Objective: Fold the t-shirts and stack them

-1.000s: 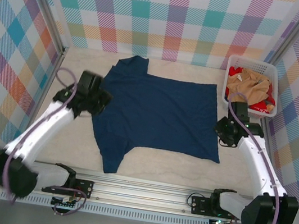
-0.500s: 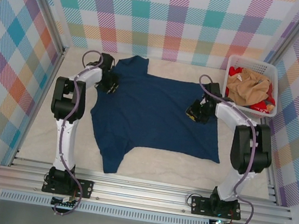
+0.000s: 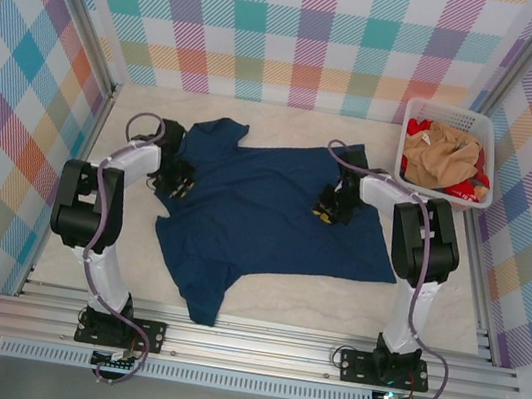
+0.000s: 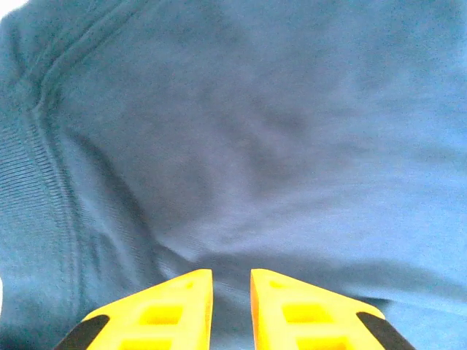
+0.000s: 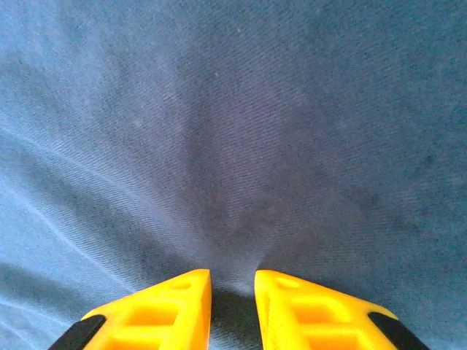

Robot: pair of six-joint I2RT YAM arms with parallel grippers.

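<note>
- The left end effector [image 3: 175, 183] is nearly closed. In the left wrist view its yellow fingers [image 4: 182, 292] stand with a narrow gap, and a ridge of dark blue cloth runs into that gap. It looks to have no pinch of the navy t-shirt [image 3: 271, 231].
- The right end effector [image 3: 328, 209] is also nearly closed. In the right wrist view, creases in the cloth fan out from the slit between its fingers [image 5: 175, 295], but the fingers have no grip on the same shirt.
- The likely reason for pressing on two spots on one garment is that soft cloth bunches if pushed at a single point. With both arms on it, the shirt can be shifted and smoothed flat, so this looks like preparation for the first fold.
- The shirt lies spread on the desk [image 3: 330, 306] between the two end effectors. Most of its body is to the right of the left one, and to the left of and nearer than the right one.
- One sleeve trails off toward the arm bases, nearer than the left end effector. The other sleeve sits just beyond that end effector.
- The cloth around both end effectors is rucked rather than flat, so I judge the smoothing to be under way and not finished.
- The white basket [image 3: 443, 198] is to the right of the right end effector and a little beyond it, well apart. It holds a tan-orange shirt [image 3: 444, 147] and a red shirt [image 3: 466, 183], both crumpled and not yet folded.
</note>
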